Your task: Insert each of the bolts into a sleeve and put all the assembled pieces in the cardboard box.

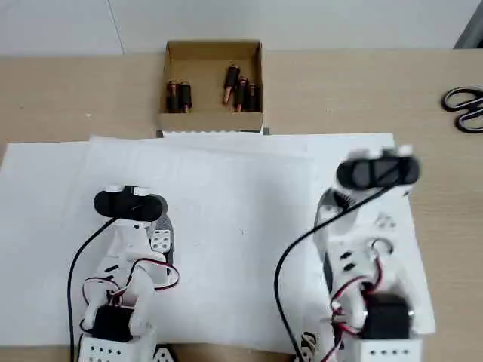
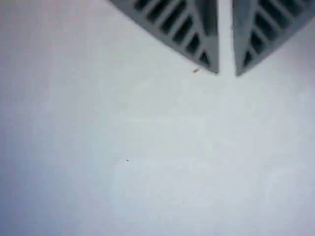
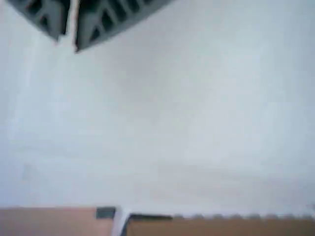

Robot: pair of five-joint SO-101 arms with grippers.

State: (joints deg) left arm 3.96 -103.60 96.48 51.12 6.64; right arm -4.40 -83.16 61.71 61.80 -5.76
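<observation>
Assembled pieces [image 1: 179, 96] lie in the cardboard box [image 1: 213, 47], a pair by its left wall and a cluster by its right, so I judge inserting and boxing done or nearly so. Left gripper [image 2: 225, 69] hangs over the white paper [image 1: 241, 211], jaws together on nothing; right gripper [image 3: 69, 42] likewise, jaws together and empty. Flat paper runs from both arms to the box's near wall; scissors [image 1: 464, 105] lie well apart, far right.

Left gripper [image 2: 226, 72] fingers seemingly together, right gripper [image 3: 70, 44] likewise, both pointing down
</observation>
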